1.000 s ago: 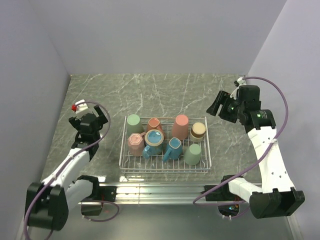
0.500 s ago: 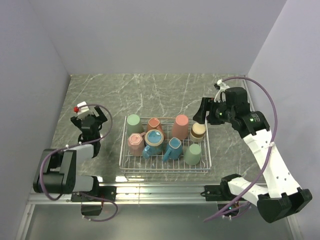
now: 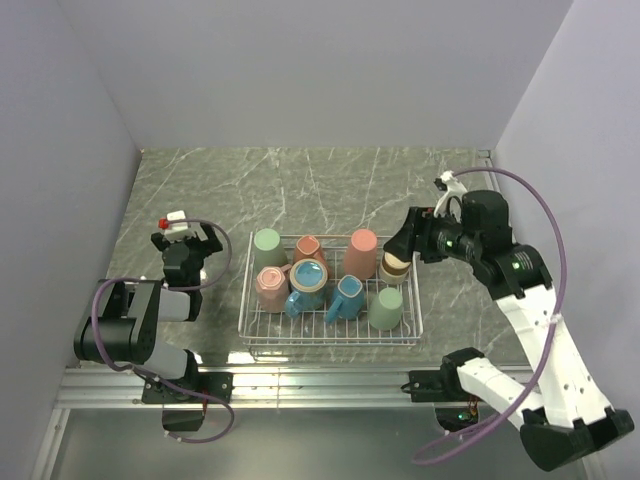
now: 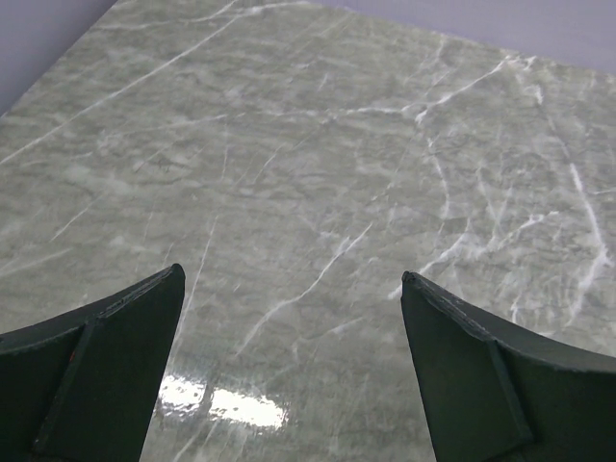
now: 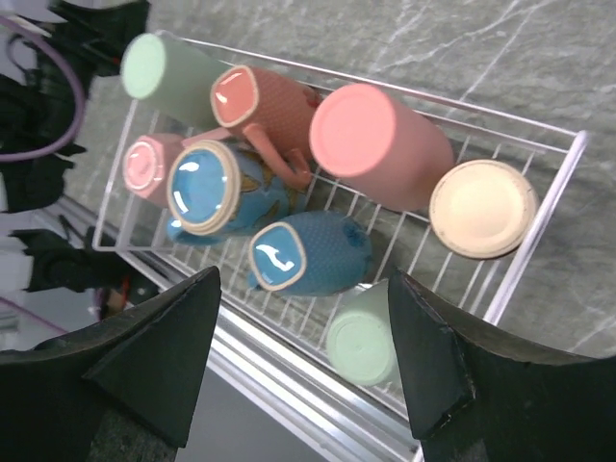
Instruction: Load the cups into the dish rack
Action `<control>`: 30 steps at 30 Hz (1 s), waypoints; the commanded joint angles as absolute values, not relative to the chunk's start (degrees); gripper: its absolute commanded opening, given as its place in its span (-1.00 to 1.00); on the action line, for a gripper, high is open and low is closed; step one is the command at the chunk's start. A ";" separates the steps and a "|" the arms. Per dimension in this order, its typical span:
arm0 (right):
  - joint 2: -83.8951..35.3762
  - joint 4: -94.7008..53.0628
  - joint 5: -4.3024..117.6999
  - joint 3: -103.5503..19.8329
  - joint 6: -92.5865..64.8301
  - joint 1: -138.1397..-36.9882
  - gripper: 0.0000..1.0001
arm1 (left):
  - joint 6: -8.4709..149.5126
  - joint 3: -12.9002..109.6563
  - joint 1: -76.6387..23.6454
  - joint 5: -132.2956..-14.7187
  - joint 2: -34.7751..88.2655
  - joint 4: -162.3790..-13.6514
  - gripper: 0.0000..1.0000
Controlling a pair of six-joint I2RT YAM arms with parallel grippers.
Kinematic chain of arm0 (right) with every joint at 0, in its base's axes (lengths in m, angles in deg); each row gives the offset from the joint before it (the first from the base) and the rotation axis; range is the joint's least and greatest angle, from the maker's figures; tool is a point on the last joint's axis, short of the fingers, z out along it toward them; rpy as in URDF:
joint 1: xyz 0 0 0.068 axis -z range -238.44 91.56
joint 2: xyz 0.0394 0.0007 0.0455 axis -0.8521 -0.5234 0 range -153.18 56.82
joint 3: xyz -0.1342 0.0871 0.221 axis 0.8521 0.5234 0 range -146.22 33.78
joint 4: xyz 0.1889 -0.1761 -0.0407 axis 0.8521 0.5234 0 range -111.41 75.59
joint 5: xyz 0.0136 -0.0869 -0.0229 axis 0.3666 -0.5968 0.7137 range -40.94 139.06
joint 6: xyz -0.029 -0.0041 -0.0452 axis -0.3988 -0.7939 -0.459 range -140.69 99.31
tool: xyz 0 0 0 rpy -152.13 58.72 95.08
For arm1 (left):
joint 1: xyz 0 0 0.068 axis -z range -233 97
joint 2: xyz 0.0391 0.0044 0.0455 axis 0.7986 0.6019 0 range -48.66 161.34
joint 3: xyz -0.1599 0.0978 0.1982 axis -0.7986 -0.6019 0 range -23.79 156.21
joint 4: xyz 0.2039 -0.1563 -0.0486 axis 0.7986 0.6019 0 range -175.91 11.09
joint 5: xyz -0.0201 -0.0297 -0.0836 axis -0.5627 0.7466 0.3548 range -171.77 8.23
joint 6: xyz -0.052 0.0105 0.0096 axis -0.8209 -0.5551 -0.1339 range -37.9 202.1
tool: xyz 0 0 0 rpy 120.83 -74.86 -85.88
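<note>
The white wire dish rack (image 3: 330, 342) stands mid-table with several cups in it, most of them bottom up. In the right wrist view I look down on a sage green cup (image 5: 159, 65), a salmon mug (image 5: 252, 96), a tall pink cup (image 5: 375, 140) and a cream-bottomed brown cup (image 5: 481, 209). The rack's (image 5: 539, 130) front row holds a small pink cup (image 5: 149, 164), two blue mugs (image 5: 207, 188) (image 5: 298, 255) and another green cup (image 5: 364, 339). My right gripper (image 3: 400, 241) (image 5: 304, 277) hovers open above the rack's right end, holding nothing. My left gripper (image 3: 185, 243) (image 4: 292, 274) is open over bare marble, left of the rack.
The grey marble table (image 3: 320, 185) is walled at the back and both sides. An aluminium rail (image 3: 320, 378) runs along the near edge, just in front of the rack. The left arm is folded back close to its base (image 3: 120, 340).
The right arm swung left from the table's right side until its gripper came over the rack's right end. The left arm folded back toward its base, its gripper still open.
</note>
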State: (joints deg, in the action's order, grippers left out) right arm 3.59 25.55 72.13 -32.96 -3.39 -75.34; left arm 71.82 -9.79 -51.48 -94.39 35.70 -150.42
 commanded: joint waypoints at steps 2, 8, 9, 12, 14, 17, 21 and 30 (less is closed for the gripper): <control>10.23 22.18 74.37 -30.48 3.28 -75.84 0.54 | 72.70 -9.90 -51.59 -92.14 34.84 -155.70 0.99; 21.92 21.47 75.52 -22.13 7.78 -75.75 0.59 | 72.78 -9.90 -51.59 -92.23 34.84 -155.96 0.99; 23.15 22.35 74.82 -22.04 7.87 -75.75 0.60 | 72.87 -9.90 -51.59 -92.23 35.01 -156.13 0.99; 24.56 25.95 73.40 -21.86 8.92 -75.75 0.61 | 72.78 -9.90 -51.59 -92.14 35.01 -155.96 0.99; 25.61 27.89 74.10 -21.51 9.54 -75.84 0.61 | 72.78 -9.90 -51.59 -92.14 34.92 -155.78 0.99; 30.44 28.51 74.89 -19.41 11.21 -75.75 0.62 | 72.78 -9.82 -51.59 -92.14 35.01 -155.87 0.99; 37.47 29.47 75.34 -17.64 13.06 -75.84 0.70 | 72.78 -9.82 -51.59 -92.23 34.92 -155.70 0.99; 40.38 34.22 75.51 -16.85 14.64 -75.84 0.75 | 72.78 -9.82 -51.59 -92.14 34.92 -155.78 0.99</control>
State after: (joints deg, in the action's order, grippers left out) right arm 38.71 33.72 75.25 -17.27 13.09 -75.45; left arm 72.01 -9.79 -51.48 -93.34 35.70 -152.50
